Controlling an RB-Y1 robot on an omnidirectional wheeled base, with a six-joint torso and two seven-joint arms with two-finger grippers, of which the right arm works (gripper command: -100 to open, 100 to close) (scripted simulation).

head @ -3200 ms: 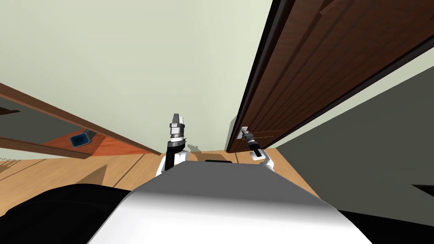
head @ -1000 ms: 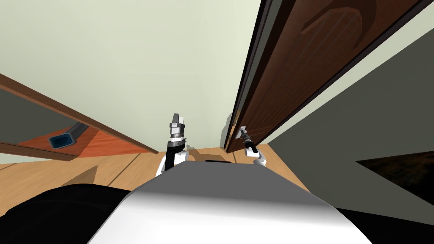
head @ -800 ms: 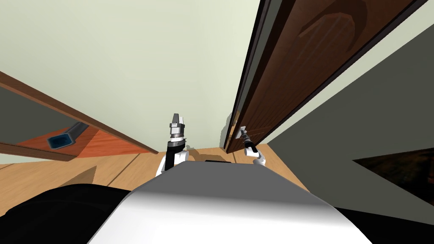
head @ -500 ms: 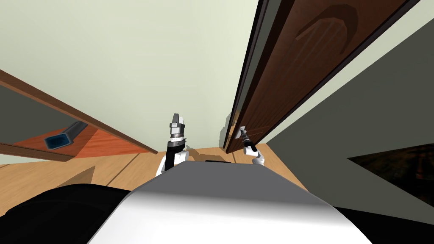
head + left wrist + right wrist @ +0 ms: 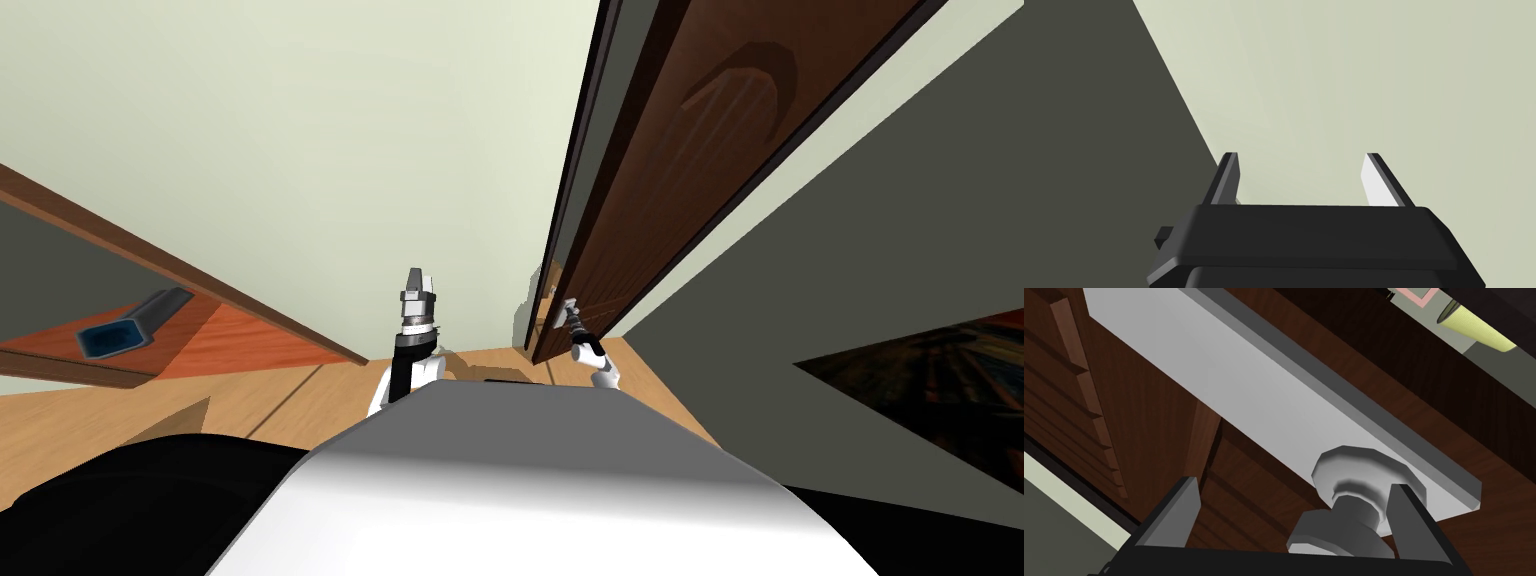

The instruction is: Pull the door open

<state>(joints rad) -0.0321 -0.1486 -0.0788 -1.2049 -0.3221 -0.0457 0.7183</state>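
The dark brown panelled door [image 5: 680,150] stands ajar from its dark frame [image 5: 572,190], with a narrow gap between them. On it is a grey handle plate [image 5: 1264,393] with a round grey knob [image 5: 1349,523]. My right gripper [image 5: 1295,484] is at the knob with its fingers wide apart. The knob sits between them against one finger [image 5: 1405,513], and the other finger is clear of it. In the head view the right gripper [image 5: 568,308] is at the door's free edge. My left gripper [image 5: 417,280] is raised before the pale wall, open and empty [image 5: 1301,172].
A pale wall [image 5: 300,150] stands straight ahead. At the left is a second brown-framed opening with an orange floor and a blue-lined bin [image 5: 110,335]. A grey wall with a dark picture [image 5: 930,380] is at the right. The floor [image 5: 260,390] is light wood.
The door has swung further from its frame and the gap has widened. My right hand has drawn back with the knob. My view has turned, bringing the dark picture in at the right.
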